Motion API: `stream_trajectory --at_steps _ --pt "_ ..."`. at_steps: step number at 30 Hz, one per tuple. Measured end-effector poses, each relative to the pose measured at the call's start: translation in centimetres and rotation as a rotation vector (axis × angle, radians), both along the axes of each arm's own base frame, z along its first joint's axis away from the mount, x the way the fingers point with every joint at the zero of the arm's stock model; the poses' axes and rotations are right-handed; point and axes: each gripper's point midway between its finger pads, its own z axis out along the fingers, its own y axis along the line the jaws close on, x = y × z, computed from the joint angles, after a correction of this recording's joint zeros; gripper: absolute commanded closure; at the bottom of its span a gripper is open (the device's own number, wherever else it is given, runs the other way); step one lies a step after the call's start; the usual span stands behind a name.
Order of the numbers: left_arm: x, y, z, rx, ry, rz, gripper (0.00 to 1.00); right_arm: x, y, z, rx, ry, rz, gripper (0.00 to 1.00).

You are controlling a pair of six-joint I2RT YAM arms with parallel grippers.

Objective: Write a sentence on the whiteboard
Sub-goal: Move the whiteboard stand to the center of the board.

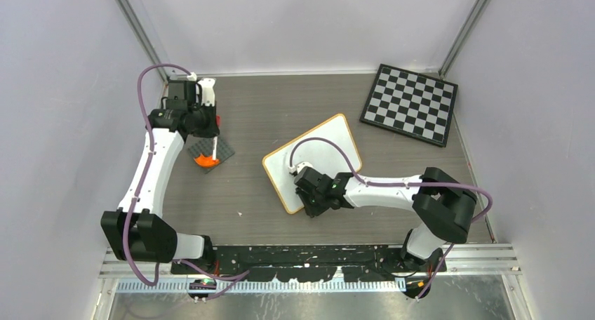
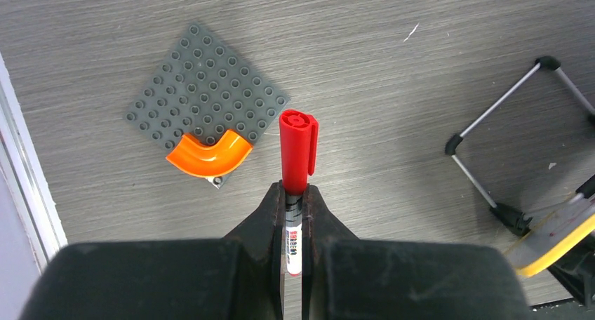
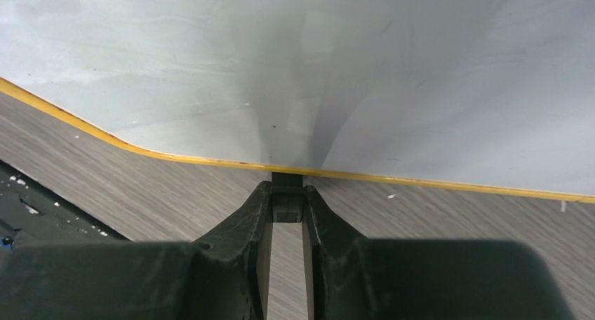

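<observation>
The whiteboard (image 1: 319, 155) lies slanted in the middle of the table, white with an orange-tan rim. Its face is blank in the top view and the right wrist view (image 3: 337, 74); no sentence shows. My right gripper (image 1: 309, 196) is at the board's near edge, shut on a small black foot (image 3: 287, 182) under the rim. My left gripper (image 1: 210, 128) is at the back left, shut on a marker (image 2: 297, 151) with a red cap and a white barrel. The cap is on and points away from the fingers.
A black-and-white checkered board (image 1: 410, 104) lies at the back right. A grey studded plate (image 2: 207, 88) with an orange curved piece (image 2: 209, 155) lies under my left gripper. A thin wire frame with black feet (image 2: 491, 151) and a yellow edge (image 2: 554, 246) show at the left wrist view's right.
</observation>
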Motion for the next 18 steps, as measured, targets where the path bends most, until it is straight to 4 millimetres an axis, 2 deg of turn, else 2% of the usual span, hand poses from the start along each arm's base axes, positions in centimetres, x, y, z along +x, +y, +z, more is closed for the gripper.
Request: stream_trajectory --at_steps 2,4,7,9,12,15,18 --pt "0.0 0.0 0.0 -0.005 0.002 0.006 1.0 -0.6 0.3 0.0 0.003 0.004 0.012 1.0" --pt "0.0 -0.1 0.0 -0.012 0.003 0.013 1.0 -0.9 0.5 0.0 0.006 0.01 0.019 0.88" --pt "0.0 -0.1 0.0 -0.017 0.004 0.017 1.0 -1.3 0.7 0.0 0.007 0.016 0.035 0.64" --pt "-0.1 -0.1 0.0 -0.018 0.004 0.017 1.0 -1.8 0.8 -0.1 0.007 0.023 0.062 0.59" --pt "-0.1 -0.2 0.1 -0.021 0.004 0.018 1.0 -3.0 0.7 0.1 -0.009 0.054 0.125 0.39" --pt "-0.2 -0.2 0.0 -0.023 0.011 0.017 1.0 -3.8 1.0 1.9 -0.007 0.084 0.196 0.35" --pt "-0.3 -0.2 -0.1 -0.024 0.023 0.019 1.0 -4.0 1.5 5.3 0.036 0.063 0.258 0.35"
